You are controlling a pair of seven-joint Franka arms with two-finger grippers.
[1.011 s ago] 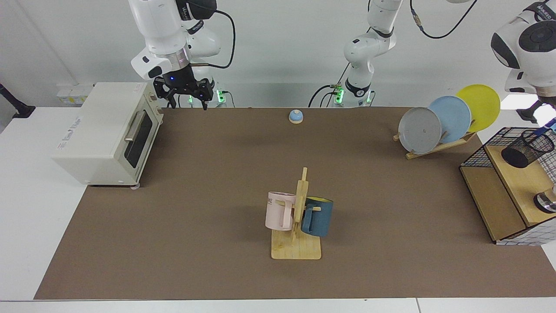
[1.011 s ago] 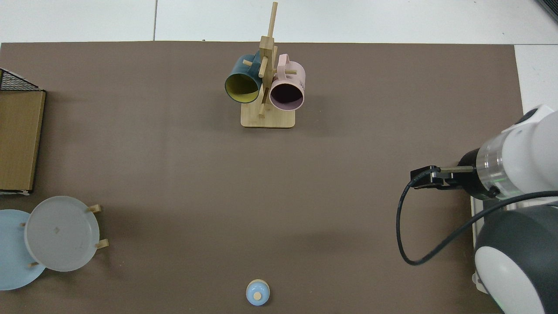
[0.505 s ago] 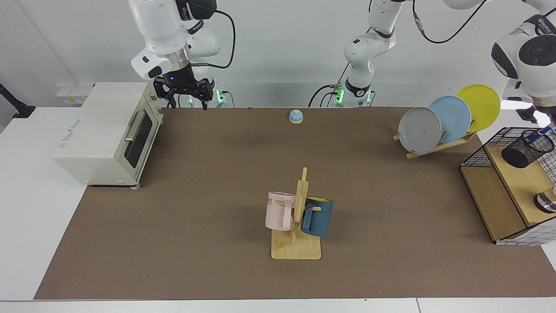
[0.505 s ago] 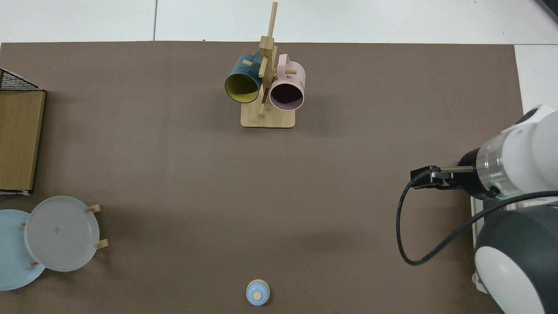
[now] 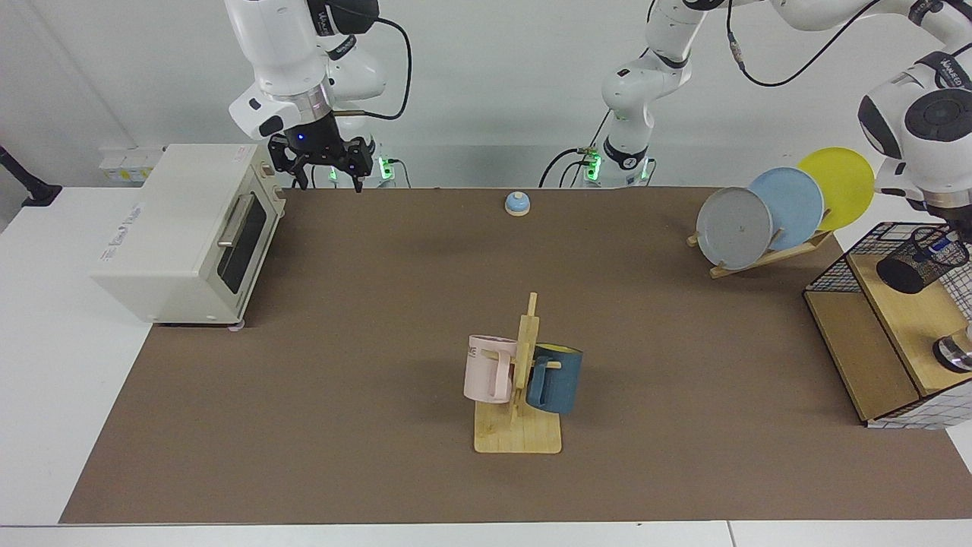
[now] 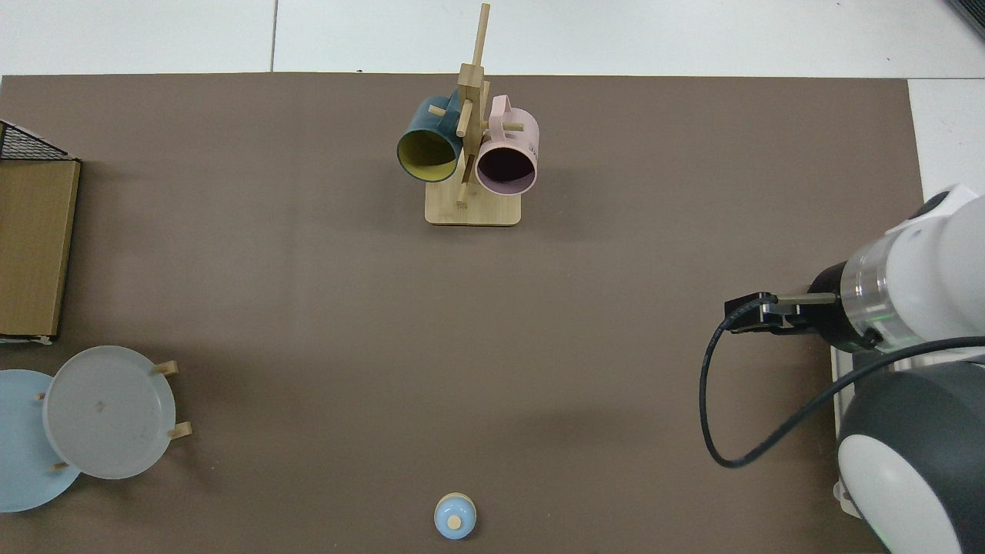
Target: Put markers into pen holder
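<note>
Your marker point(image 5: 942, 244) sits tip-down in the pen holder point(image 5: 921, 260) on the wire shelf. Left end effector point(image 5: 958, 232) is right above it, fingers cropped, cannot tell. Right end effector point(image 5: 325, 161) waits, spread, by the toaster oven point(image 5: 182, 232). The marker is probably light, stiff and slick; pinch it mid-barrel.

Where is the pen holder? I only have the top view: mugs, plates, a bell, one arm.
Observer: In the facing view, the pen holder stands on a wooden shelf inside a wire basket frame, beyond your view's edge.
Operator: Any marker in it?
Observer: Yes, a marker shows its blue end inside the rim.
Operator: And the claws?
Observer: The left claw is just above the holder; the right claw waits open beside a toaster oven.
</note>
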